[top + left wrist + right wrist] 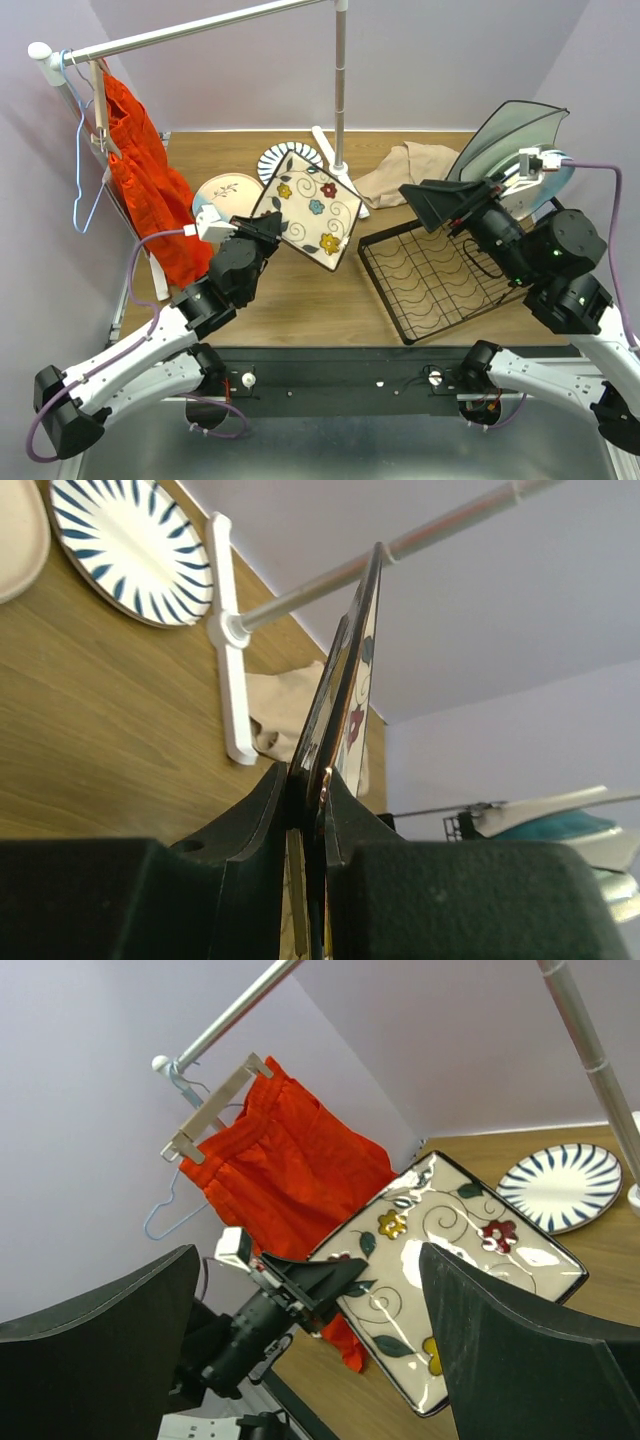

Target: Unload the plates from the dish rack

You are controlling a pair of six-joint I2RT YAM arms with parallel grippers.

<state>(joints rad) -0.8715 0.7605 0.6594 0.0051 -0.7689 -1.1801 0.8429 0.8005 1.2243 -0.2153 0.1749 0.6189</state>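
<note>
The left gripper (266, 228), clenched on the square floral plate (318, 208) at its left corner, holds it tilted above the desk (300, 300), just near-right of the striped plate (274, 161).

Bare counter (300, 300) at 6 o'clock of the tilted floral plate (315, 210): passable. At 12 o'clock, rail post (340, 80) and its white foot (325, 145) obstruct. Striped plate (283, 160) at 11 o'clock, dish rack (432, 270) at 4 o'clock, red garment (145, 190) at 9 o'clock close the sides.
</note>
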